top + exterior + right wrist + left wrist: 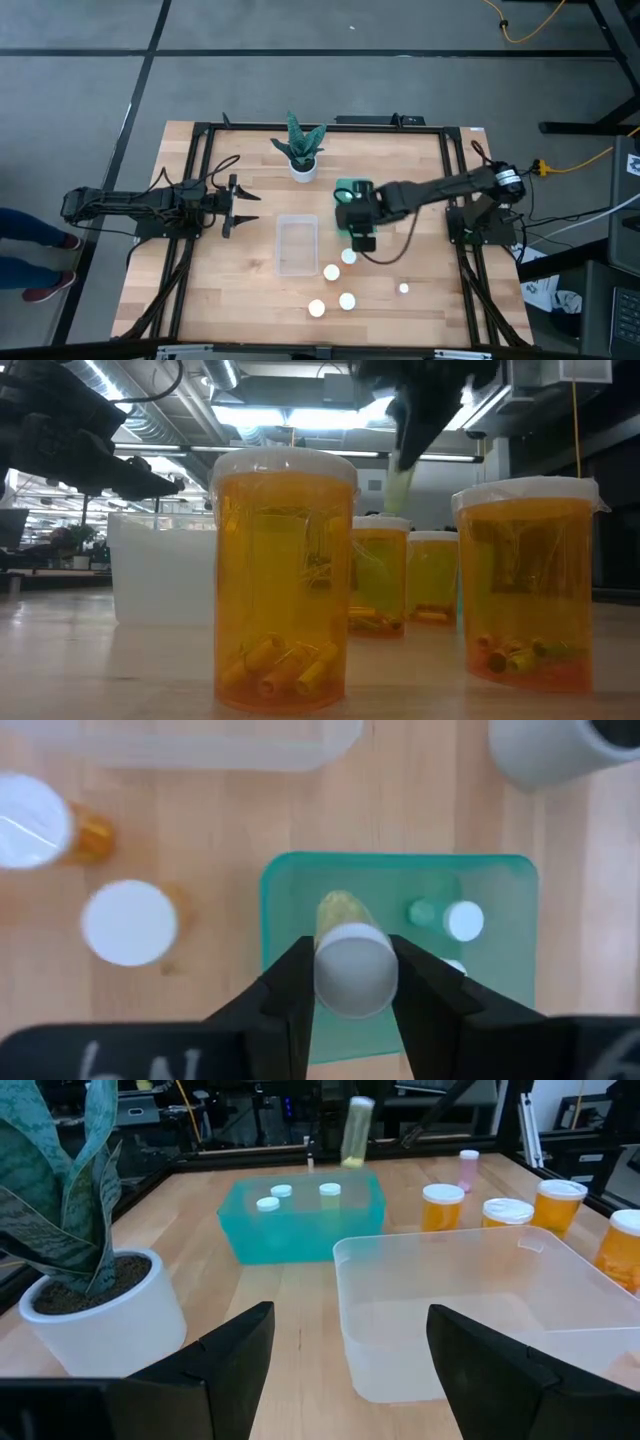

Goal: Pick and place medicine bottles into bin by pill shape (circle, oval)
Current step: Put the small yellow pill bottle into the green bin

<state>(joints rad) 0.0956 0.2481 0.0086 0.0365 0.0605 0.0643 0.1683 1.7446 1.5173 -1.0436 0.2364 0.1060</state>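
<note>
My right gripper [357, 218] is shut on a small yellow-green bottle with a white cap [352, 970], held over the green bin [500, 890]. Three small bottles [463, 920] stand in that bin. The held bottle also shows in the left wrist view [357, 1130] and the low view [398, 490]. Several orange bottles with white caps [347, 300] and a small pink one [468, 1168] stand on the table near the front. My left gripper [240, 205] is open and empty, left of the clear bin [297, 243]. My right gripper pinches the bottle between its two fingers at the cap end [325, 975], one finger on each side. The fingers point down from above. The bottle hangs below them, slightly tilted, lifted clear above the green bin.
A snake plant in a white pot [300, 152] stands at the back, just left of the green bin [345, 188]. The clear bin [480, 1310] holds nothing. A dark frame runs round the table. A person's legs [30, 240] show at the far left.
</note>
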